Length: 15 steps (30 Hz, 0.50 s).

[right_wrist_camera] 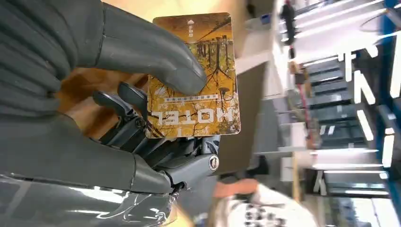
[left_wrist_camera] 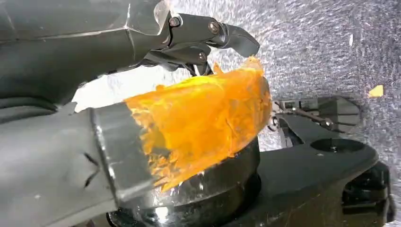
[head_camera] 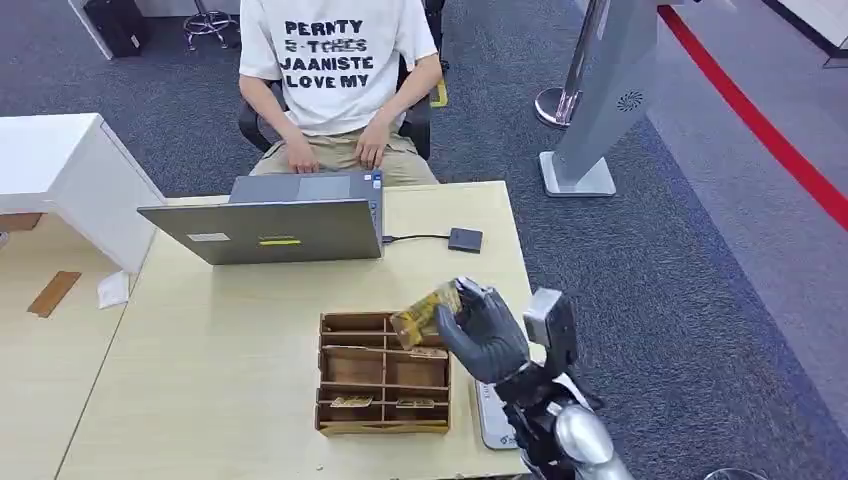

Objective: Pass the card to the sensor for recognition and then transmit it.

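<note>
Here the right hand (head_camera: 483, 330) holds the card (head_camera: 427, 313) raised above the far right corner of the wooden tray (head_camera: 384, 374), clear of its compartments. In the right wrist view the thick thumb (right_wrist_camera: 156, 56) presses on the printed face of the card (right_wrist_camera: 194, 78), with the darker fingers (right_wrist_camera: 127, 116) behind it; that pinch leaves most of the face, with the word HOTEL, uncovered. Judged from this, the grip near one edge probably serves to let the free part lie flat on a reader.

The small dark sensor (head_camera: 465, 239) lies on the table (head_camera: 240, 340) near its far right edge, cabled to the laptop (head_camera: 272, 218) and well apart from the card. A person (head_camera: 338, 80) sits behind the laptop, hands in the lap, likely the one to receive the card afterwards. More cards lie in the tray's nearer slots.

The left hand (left_wrist_camera: 142, 109) hangs over grey carpet, a dark finger beside an orange-stained thumb tip; it is open.
</note>
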Motion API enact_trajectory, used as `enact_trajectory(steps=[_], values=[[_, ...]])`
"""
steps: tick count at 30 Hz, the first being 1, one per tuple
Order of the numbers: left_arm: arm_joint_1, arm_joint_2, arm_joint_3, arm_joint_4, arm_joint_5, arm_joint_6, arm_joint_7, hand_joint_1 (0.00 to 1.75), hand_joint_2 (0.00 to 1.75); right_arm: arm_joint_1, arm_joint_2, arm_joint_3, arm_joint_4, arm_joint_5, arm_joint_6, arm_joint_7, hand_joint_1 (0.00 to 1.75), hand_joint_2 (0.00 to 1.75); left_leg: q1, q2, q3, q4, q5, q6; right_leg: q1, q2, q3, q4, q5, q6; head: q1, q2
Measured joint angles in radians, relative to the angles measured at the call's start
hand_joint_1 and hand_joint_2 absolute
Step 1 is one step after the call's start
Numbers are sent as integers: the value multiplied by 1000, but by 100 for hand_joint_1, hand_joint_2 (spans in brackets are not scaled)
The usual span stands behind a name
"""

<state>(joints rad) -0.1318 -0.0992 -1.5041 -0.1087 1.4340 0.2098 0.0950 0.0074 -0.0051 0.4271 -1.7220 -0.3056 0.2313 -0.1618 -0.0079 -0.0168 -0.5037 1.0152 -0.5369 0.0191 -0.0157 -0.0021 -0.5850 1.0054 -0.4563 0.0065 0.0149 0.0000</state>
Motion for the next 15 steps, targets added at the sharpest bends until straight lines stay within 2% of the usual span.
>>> enact_trajectory(steps=[2,5,15], values=[[8,2,11,0,11,1,-2,0,0,102,-39,-71,-22,13,44,-21,175,175,0,1,-1,0,-1,1,0,0,-1,0,-1,1,1,0],[10,5,17,0,18,2,-2,0,0,183,-64,-119,-50,31,72,-22,175,175,0,6,0,0,-3,1,0,5,-1,0,-1,1,0,0],[10,5,27,0,20,2,-2,0,0,240,-85,-161,-84,42,66,-3,175,175,0,5,1,0,-2,1,0,5,-1,0,0,1,0,0]])
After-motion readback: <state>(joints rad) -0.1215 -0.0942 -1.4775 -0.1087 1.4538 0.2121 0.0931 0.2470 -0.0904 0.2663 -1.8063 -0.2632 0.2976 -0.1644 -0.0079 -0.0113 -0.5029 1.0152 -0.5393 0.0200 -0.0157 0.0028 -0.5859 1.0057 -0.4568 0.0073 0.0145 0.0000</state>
